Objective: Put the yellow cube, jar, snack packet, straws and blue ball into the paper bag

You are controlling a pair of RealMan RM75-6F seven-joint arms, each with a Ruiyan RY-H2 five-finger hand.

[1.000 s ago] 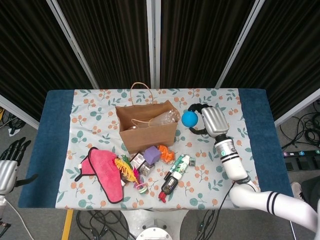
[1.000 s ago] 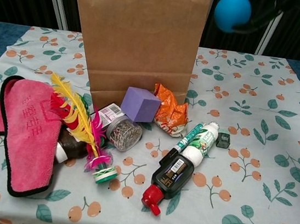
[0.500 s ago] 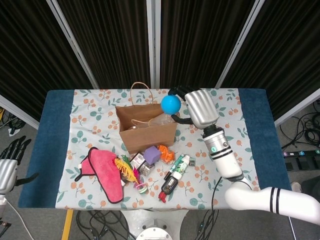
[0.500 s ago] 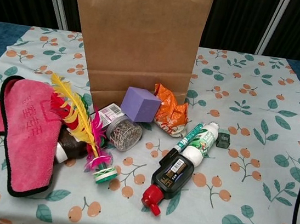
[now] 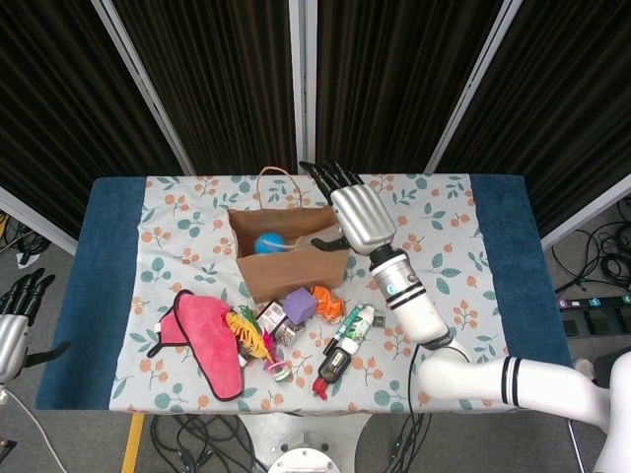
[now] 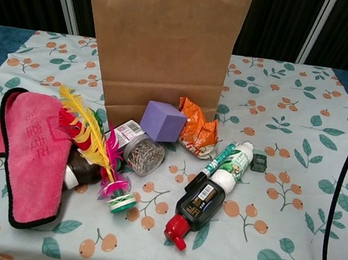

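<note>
The brown paper bag [image 5: 296, 271] stands upright at mid-table, its front wall [image 6: 166, 45] filling the upper middle of the chest view. Inside it lies the blue ball [image 5: 268, 242]. My right hand [image 5: 360, 215] hovers over the bag's right rim with its fingers spread and nothing in it. In front of the bag lie the orange snack packet [image 6: 197, 128] and a clear jar [image 6: 142, 155] on its side. My left hand [image 5: 14, 317] hangs off the table's left edge, fingers apart and empty. I see no yellow cube and cannot make out the straws.
A purple cube [image 6: 162, 121] leans near the bag's base. A pink cloth [image 6: 30, 149] and a feather shuttlecock [image 6: 95, 142] lie at the left. A dark red-capped bottle [image 6: 192, 208], a green-white bottle [image 6: 234, 163] and a marker [image 6: 217, 160] lie at the front right.
My right hand carried the blue ball leftward over the bag and opened. The ball has left the hand and now lies inside the bag. The left hand barely moved.
</note>
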